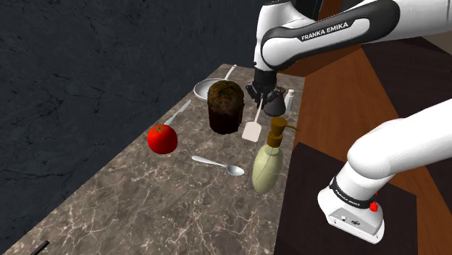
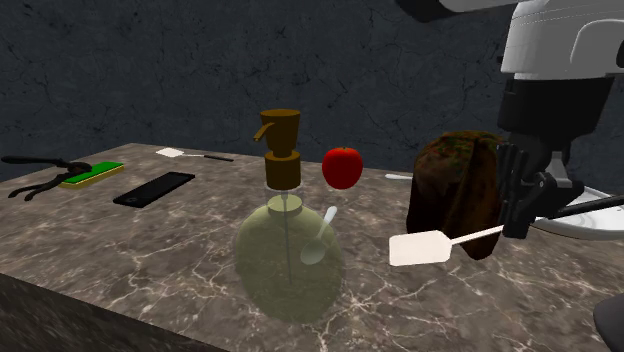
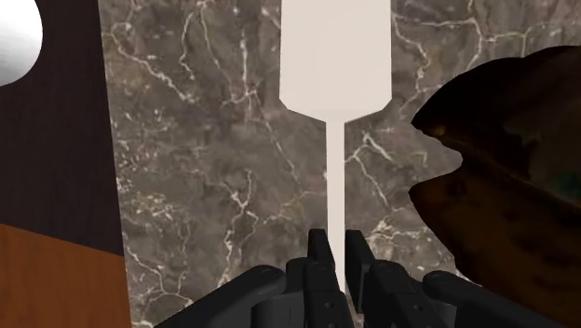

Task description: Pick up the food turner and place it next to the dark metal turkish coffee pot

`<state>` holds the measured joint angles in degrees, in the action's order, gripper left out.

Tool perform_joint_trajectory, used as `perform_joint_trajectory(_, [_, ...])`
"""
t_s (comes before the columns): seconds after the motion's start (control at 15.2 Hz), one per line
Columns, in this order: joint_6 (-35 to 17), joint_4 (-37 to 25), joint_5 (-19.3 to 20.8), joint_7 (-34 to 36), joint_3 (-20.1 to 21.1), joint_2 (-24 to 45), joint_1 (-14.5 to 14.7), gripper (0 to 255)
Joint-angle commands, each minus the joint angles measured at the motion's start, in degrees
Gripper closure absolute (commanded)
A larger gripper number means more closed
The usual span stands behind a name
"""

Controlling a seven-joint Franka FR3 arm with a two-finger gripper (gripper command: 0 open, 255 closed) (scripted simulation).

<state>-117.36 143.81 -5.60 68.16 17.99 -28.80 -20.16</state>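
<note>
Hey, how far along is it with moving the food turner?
Done: the black pincer is shut on the flat white turner, gripping its thin handle. In hand: it hangs above the brown marble counter. Left: setting it down beside the dark coffee pot.

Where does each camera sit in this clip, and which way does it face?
Shoulder view: high beside the stand, looking down along the counter; arm and gripper show.
Second exterior view: low at the counter's edge, facing the dark wall past the soap bottle; gripper shows at its right.
Wrist view: mounted on the gripper, looking down at the counter; black fingers show.
Shared: all show the gripper clasping the white turner.
</note>
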Motion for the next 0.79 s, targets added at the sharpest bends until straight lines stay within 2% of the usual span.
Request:
perform_joint_trajectory(0.0, [-1.74,1.19,0.0,0.0,0.14,0.52,-0.05,255])
perform_joint_trajectory(0.73, [-11.52,6.69,0.21,0.98,1.6,4.88,-0.32,255])
